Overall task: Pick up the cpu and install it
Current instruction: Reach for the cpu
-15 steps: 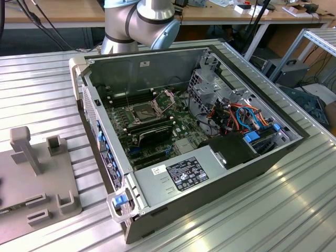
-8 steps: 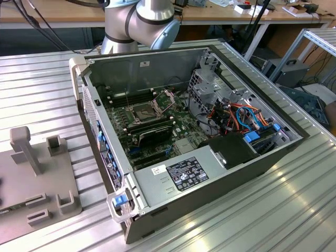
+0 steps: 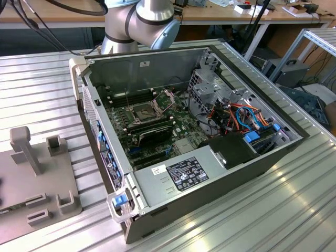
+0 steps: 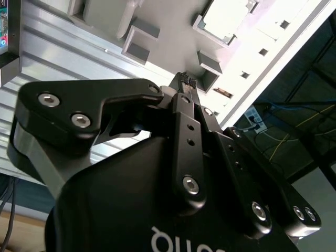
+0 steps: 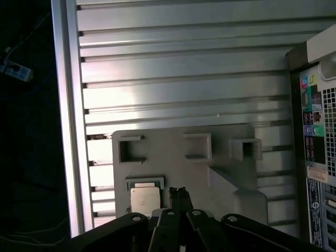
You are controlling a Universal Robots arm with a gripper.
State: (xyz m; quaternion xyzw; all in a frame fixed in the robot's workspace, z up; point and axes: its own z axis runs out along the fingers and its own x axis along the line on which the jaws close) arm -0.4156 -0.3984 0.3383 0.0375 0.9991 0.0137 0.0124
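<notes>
Tool (image 5: pixel 178 191) — fingers (image 5: pixel 173 198) together, empty | cpu (image 5: pixel 144 200) near, on grey fixture (image 5: pixel 231 181)

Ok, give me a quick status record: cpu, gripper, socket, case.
cpu: lying in a recess of the grey holder plate, not picked up
gripper: shut, holding nothing, tips just beside the cpu over the plate
socket: dark square on the board inside the case, no chip seen in it
case: open, on the slatted table, next to the plate
</notes>
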